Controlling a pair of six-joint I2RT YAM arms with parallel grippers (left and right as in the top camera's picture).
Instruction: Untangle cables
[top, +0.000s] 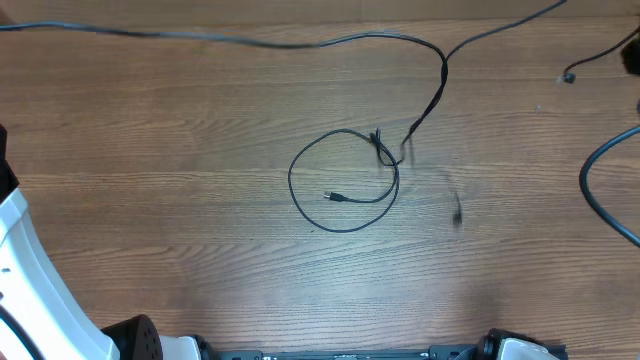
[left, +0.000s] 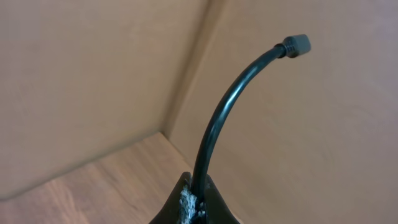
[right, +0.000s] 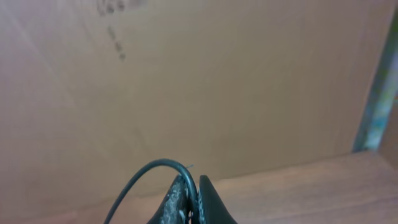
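Thin black cables lie mid-table in a loop with a small plug inside it and a knot at its upper right. From the knot a strand climbs to the far edge and splits left and right, out of frame. My left gripper is shut on a black cable that arcs up to a grey plug end. My right gripper is shut on a thin black cable curving off to the left. Neither gripper shows in the overhead view.
A loose plug end and a thicker black wire lie at the right edge. My white left arm fills the lower left corner. Brown cardboard walls stand behind the wooden table.
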